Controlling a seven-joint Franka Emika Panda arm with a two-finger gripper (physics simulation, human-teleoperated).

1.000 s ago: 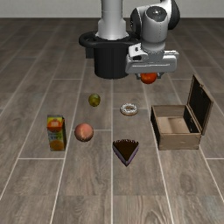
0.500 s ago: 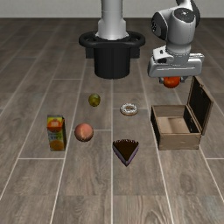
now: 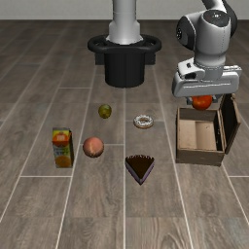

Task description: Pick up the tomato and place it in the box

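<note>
One gripper (image 3: 203, 96) pinching tomato (image 3: 202, 101) | tomato's top hidden under it | hanging at open box's back edge

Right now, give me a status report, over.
Gripper shut on tomato. Tomato held at the open box's back edge. Nothing between them.

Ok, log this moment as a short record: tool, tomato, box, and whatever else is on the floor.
tool: shut on the tomato, hanging at the box's back edge
tomato: red, held in the tool, not yet in the box
box: wooden, lid open, at the exterior view's right
other items: juice carton, peach, cake slice, small ring, green fruit, all to the exterior view's left of the box
</note>
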